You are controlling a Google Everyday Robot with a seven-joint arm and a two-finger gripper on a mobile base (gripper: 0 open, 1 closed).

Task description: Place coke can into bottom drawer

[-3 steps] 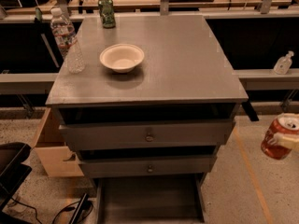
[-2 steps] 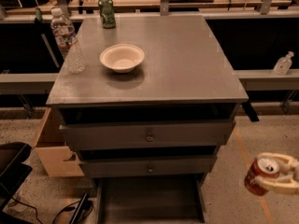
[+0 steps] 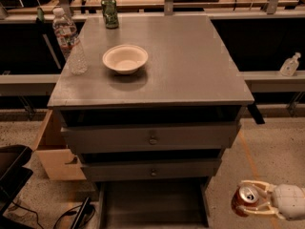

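Camera view: gripper [image 3: 247, 199] low right, clamped on coke can [image 3: 243, 195], outside drawer [image 3: 152, 207] right wall. Risks: can clips wall moving in; tilted release, it topples.

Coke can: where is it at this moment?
In the camera view's lower right corner, the coke can is clamped in the gripper, low beside the cabinet and right of the open bottom drawer, not over it.

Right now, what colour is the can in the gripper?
Red-orange, silver top; coke can held by the gripper, lower right of the camera view.
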